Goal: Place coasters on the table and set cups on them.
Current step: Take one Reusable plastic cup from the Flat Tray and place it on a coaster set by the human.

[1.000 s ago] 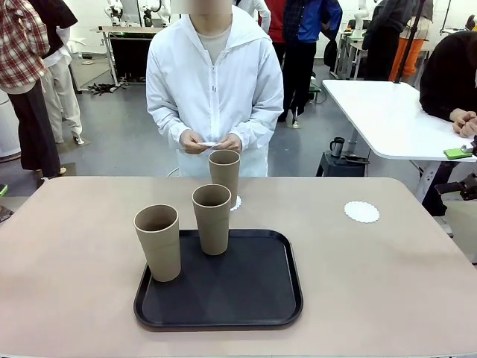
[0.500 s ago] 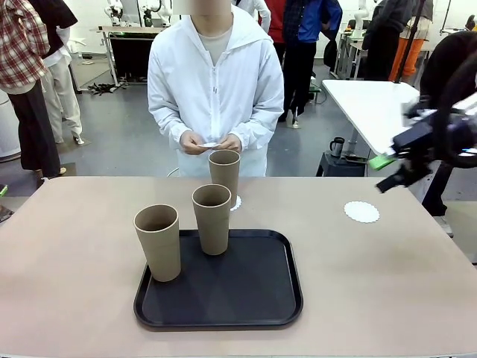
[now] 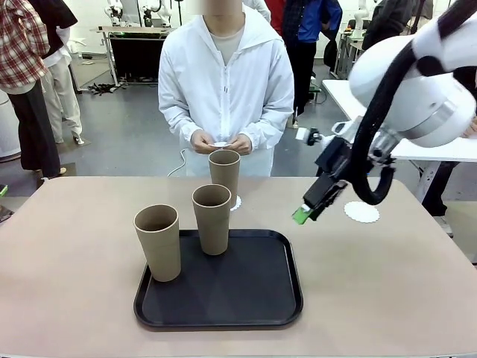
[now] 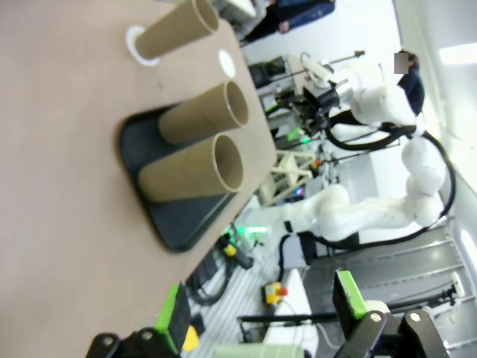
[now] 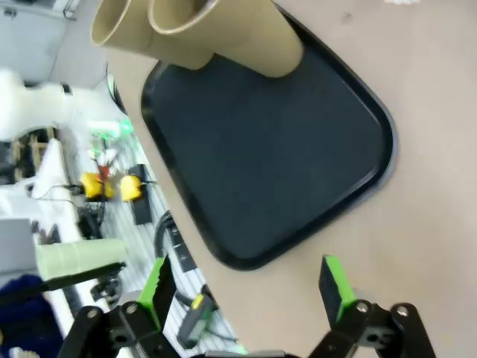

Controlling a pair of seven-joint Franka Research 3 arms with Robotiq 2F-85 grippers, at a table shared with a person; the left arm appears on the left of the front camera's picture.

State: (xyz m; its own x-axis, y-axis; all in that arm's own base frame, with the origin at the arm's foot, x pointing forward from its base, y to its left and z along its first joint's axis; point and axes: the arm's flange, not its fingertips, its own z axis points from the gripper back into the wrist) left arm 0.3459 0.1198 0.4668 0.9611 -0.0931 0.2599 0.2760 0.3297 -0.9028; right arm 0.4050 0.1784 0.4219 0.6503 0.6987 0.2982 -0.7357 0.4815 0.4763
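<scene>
White, rounded right arm (image 3: 417, 89) with looping black cable (image 3: 358, 160), black claw (image 3: 305, 212) tipped by green pads (image 3: 299, 217).

**Camera set-up, three views**

Front view: taken from the robot's side at mid distance, faced across the table (image 3: 74, 261) toward the person (image 3: 227, 89). Left wrist view: rolled sideways, held well off the black tray (image 3: 246, 291), faced along the tabletop. Right wrist view: held close above the tray, tilted down. Tray and cups (image 3: 212, 216) are shared by all three, the right arm (image 3: 417, 89) by the first two.

Robotics lab: white worktable (image 3: 337, 99), floor cables (image 3: 99, 88), bystanders (image 3: 30, 74)
</scene>
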